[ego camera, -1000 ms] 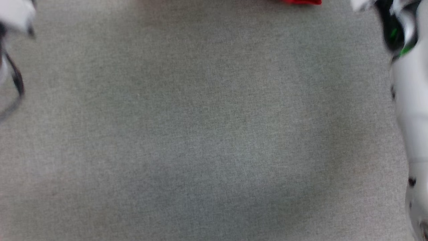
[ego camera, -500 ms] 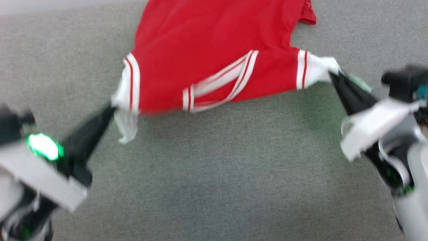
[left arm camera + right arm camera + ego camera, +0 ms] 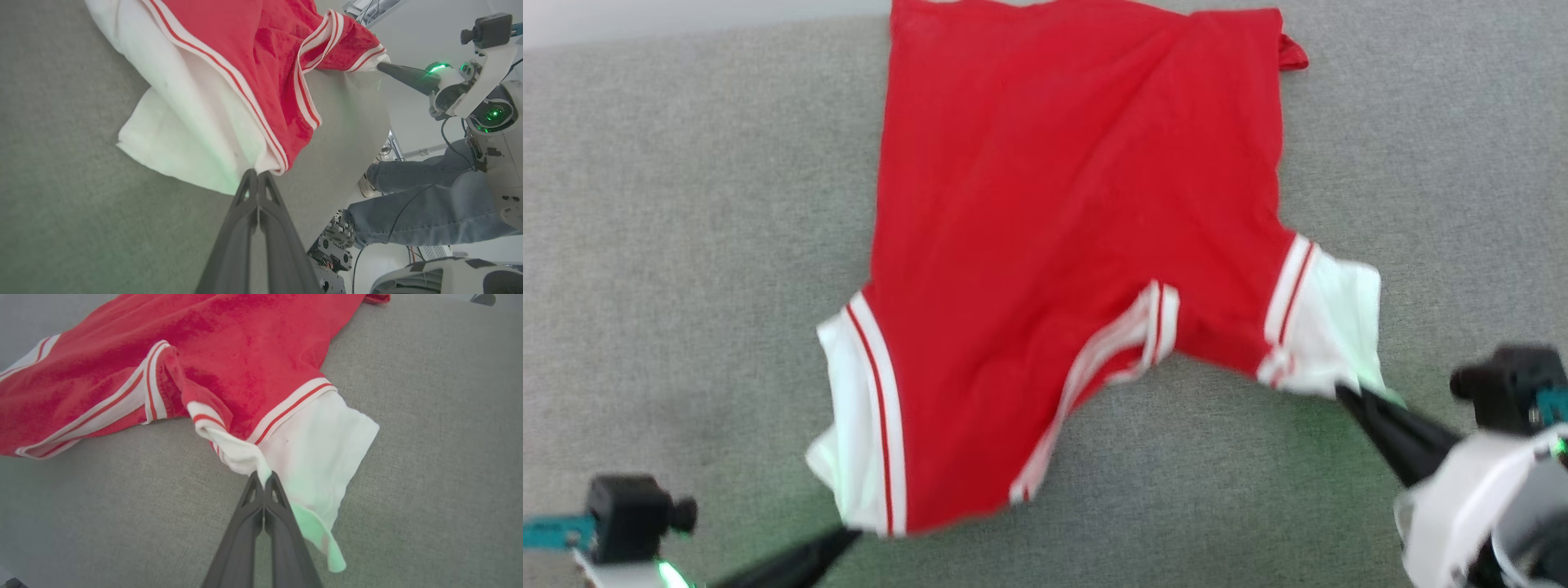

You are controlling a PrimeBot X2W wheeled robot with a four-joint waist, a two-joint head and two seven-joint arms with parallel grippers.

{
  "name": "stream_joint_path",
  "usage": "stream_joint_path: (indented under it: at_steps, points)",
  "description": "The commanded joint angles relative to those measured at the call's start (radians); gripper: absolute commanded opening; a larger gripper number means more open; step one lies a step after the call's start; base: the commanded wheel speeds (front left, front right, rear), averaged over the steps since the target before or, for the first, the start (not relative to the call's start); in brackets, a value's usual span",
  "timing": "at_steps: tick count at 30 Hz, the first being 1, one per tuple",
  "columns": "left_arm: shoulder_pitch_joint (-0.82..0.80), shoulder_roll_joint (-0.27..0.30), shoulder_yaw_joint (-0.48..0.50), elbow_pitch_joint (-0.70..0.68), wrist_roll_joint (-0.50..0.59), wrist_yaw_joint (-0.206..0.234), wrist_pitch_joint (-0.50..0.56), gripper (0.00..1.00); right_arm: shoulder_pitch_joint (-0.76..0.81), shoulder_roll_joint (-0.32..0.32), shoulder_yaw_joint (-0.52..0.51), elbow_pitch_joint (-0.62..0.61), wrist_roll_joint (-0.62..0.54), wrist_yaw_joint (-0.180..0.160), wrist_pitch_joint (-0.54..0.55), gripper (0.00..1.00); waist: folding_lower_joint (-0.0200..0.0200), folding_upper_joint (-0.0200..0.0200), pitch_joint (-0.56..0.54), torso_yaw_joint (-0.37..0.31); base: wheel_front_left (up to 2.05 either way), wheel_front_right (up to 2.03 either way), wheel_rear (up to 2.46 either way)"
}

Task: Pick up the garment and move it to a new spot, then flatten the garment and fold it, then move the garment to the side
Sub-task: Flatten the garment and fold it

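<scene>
Garment (image 3: 1062, 245) drawn nearer, flatter than before; jaws still pinching sleeves.

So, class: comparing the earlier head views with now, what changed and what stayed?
The left gripper and right gripper drew the garment toward the robot, spreading its red body along the grey surface. The head camera shifted too. Each gripper stays shut on a sleeve.

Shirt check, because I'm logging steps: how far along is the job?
Done: the shirt lies spread on the grey surface, body mostly flat. In hand: the left gripper is shut on one white sleeve, the right gripper on the other sleeve. Left: the collar is rumpled, no fold is made, nothing set aside.
</scene>
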Motion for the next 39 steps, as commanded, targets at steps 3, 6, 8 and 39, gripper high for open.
stream_joint_path:
  at_steps: [3, 6, 8, 39]
  points:
    - [0.028, 0.033, -0.049, -0.054, -0.025, 0.000, 0.042, 0.00, 0.107, -0.022, -0.037, -0.074, 0.036, -0.001, 0.074, 0.00, 0.0000, 0.0000, 0.001, 0.005, 0.00, 0.00, 0.00]
    - [0.031, 0.053, -0.073, -0.087, -0.036, 0.000, 0.063, 0.00, 0.176, -0.034, -0.057, -0.117, 0.054, -0.001, 0.124, 0.00, 0.0000, 0.0000, 0.001, 0.005, 0.00, 0.00, 0.00]
    - [0.029, 0.058, -0.077, -0.093, -0.035, 0.000, 0.064, 0.00, 0.197, -0.036, -0.064, -0.128, 0.062, -0.001, 0.139, 0.00, 0.0000, 0.0000, 0.001, 0.005, 0.00, 0.00, 0.00]
    - [-0.142, -0.135, -0.213, 0.224, 0.014, 0.001, 0.088, 0.00, 0.119, -0.056, 0.119, 0.213, -0.018, -0.003, 0.030, 0.00, 0.0000, 0.0000, 0.056, -0.012, 0.00, 0.00, 0.00]
